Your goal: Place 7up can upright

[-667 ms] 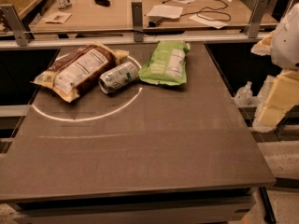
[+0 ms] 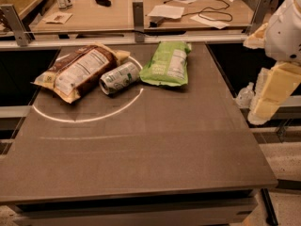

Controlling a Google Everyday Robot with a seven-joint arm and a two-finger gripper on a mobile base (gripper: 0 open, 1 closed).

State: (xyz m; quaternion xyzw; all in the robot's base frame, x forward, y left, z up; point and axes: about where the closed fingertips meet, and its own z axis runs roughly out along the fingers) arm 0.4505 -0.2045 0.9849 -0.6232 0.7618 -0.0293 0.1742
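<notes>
While the end effector [image 2: 264, 106] hangs rightward, the 7up can [image 2: 120, 77] lies diagonally

One 7up can [image 2: 120, 77] lies on the one grey table [image 2: 141, 164]. Two snack bags flank the can: one brown bag [image 2: 77, 72] just beside it on the left and one light-green bag [image 2: 168, 64] just beside it on the right. One gripper [image 2: 263, 107] hangs well to the right of the can, past the table's edge.

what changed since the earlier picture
The gripper moved a little left and up. The gripper hangs beside the right edge of the table, touching none of the items. The 7up can lies on its side between the brown bag and the green bag, as before.
</notes>
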